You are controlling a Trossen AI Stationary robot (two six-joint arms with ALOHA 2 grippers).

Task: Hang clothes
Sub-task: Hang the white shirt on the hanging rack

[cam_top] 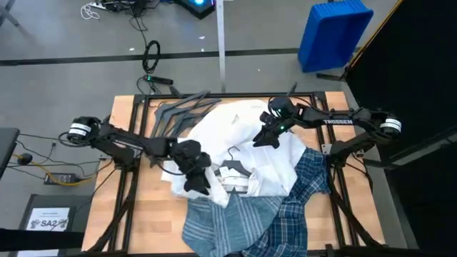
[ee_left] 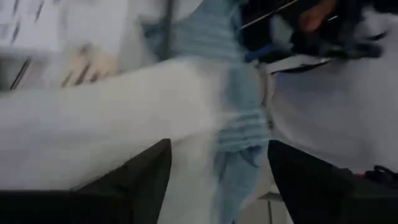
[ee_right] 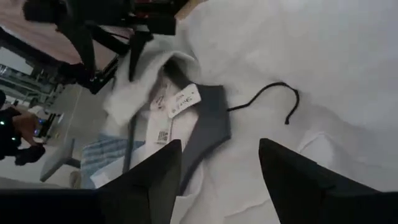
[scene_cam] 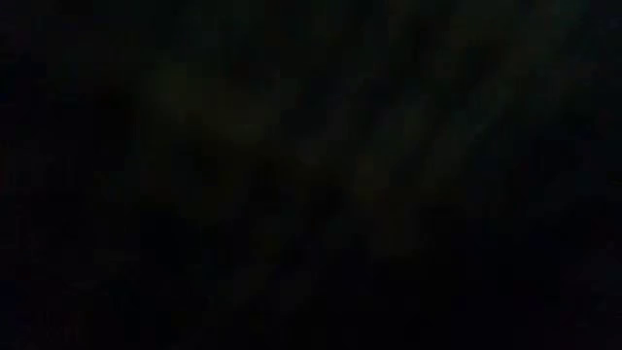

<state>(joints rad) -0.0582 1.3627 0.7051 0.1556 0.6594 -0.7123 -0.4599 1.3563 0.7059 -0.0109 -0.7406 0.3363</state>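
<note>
Heaped mid-table: white shirt (cam_top: 235,135) over striped shirt (cam_top: 214,221) and plaid shirt (cam_top: 303,193), hanger (ee_right: 208,127) already inside white collar. Left gripper (cam_top: 196,178) spread over white fabric, probably for lifting; right gripper (cam_top: 265,137) spread above (nothing pinched).

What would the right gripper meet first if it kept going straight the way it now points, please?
Probably the dark grey plastic hanger lying on the plain white shirt; it sits straight ahead between the open right gripper fingers, though depth is unclear.
</note>
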